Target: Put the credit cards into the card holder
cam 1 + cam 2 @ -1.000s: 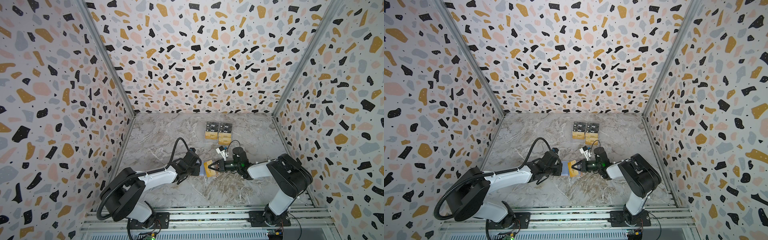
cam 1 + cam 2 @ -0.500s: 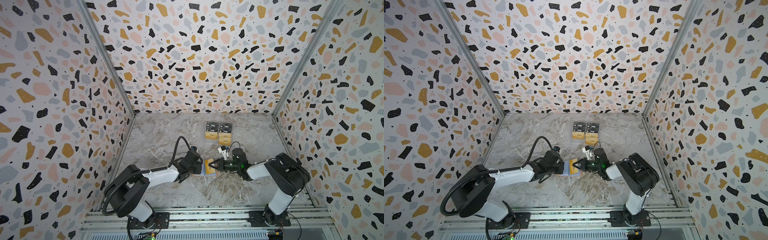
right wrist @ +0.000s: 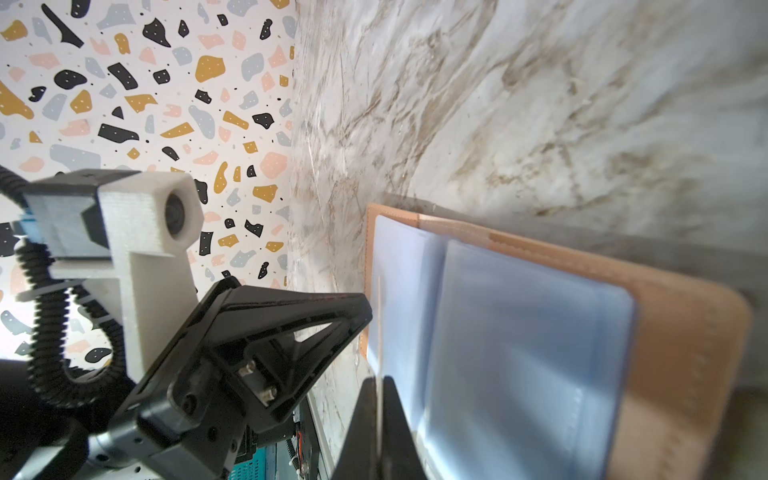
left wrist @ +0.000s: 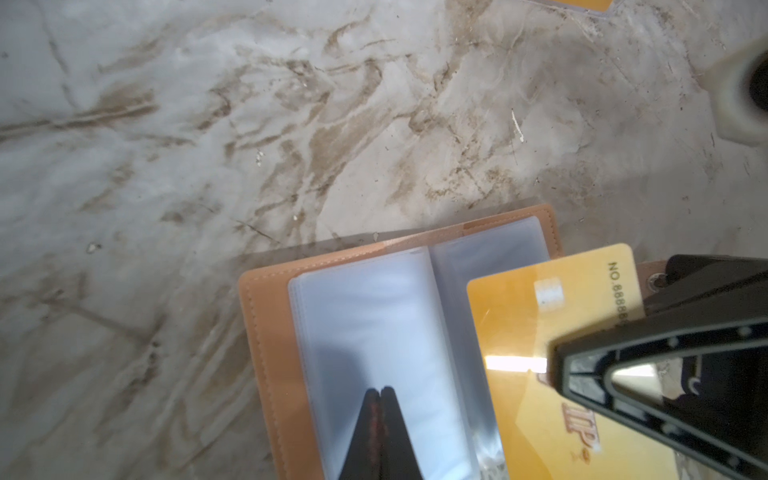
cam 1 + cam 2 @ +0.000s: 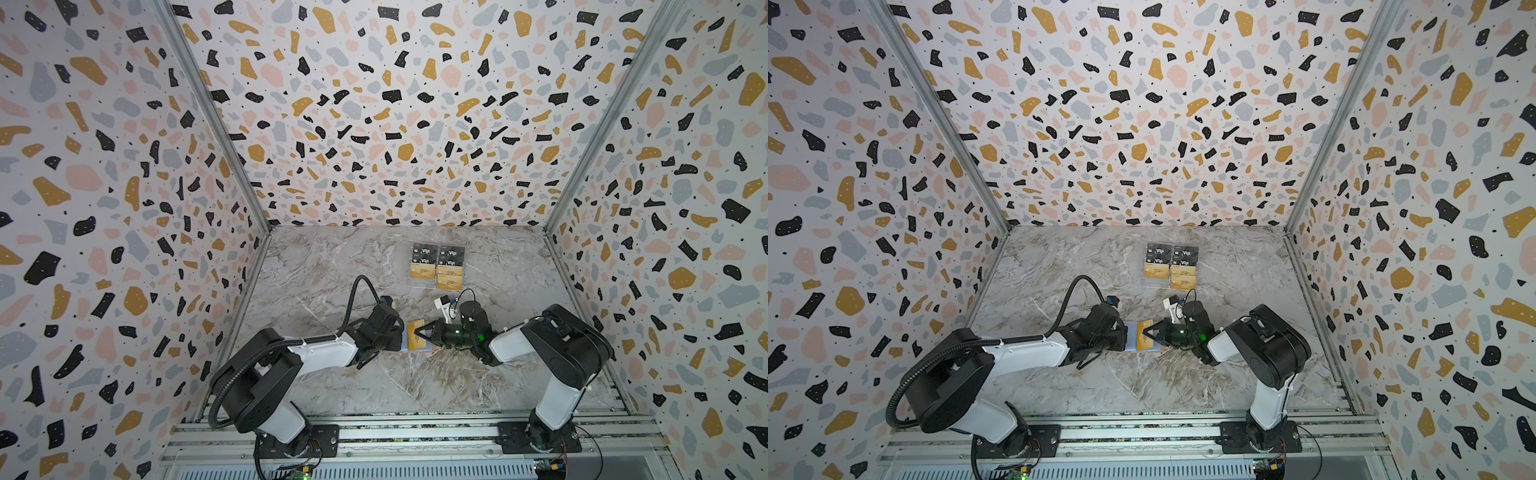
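Note:
The card holder [image 4: 270,324] lies open on the table, tan cover down and pale blue sleeves [image 4: 374,316] up; it shows in both top views [image 5: 405,338] [image 5: 1131,337]. My left gripper [image 4: 380,390] is shut, with nothing between its tips, which sit on one page of sleeves. My right gripper [image 3: 379,380] is shut on a gold credit card [image 4: 519,324], held flat, just above the other page [image 5: 414,340] [image 5: 1144,341]. In the right wrist view this card [image 3: 379,324] shows edge-on. More credit cards [image 5: 436,266] [image 5: 1170,266], black and gold, lie at the back of the table.
Patterned walls close the marble table [image 5: 332,282] in on three sides. The metal rail [image 5: 415,436] with both arm bases runs along the front. The left wrist camera [image 3: 166,216] is fixed to my left gripper.
Almost nothing has changed. The left arm has shifted slightly, and the gold card stays in my right gripper over the open holder.

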Controlling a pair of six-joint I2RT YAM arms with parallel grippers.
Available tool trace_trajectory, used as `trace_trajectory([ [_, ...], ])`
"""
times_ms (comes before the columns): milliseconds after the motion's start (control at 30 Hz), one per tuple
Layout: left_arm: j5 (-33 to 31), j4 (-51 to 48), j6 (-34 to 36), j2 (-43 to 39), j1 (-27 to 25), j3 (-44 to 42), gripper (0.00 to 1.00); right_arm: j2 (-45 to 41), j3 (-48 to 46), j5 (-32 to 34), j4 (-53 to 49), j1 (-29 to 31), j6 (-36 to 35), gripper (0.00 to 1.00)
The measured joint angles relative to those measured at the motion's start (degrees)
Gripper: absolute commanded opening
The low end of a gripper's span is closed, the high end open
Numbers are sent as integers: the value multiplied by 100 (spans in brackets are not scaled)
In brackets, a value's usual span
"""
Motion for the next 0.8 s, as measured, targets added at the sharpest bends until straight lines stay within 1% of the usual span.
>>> trace_trajectory([
  [233, 0, 48, 0, 0, 0, -129, 0, 39, 0, 140, 107, 0, 85, 0],
  [800, 2, 199, -68, -13, 0, -273, 0, 278, 103, 127, 225, 61, 153, 0],
])
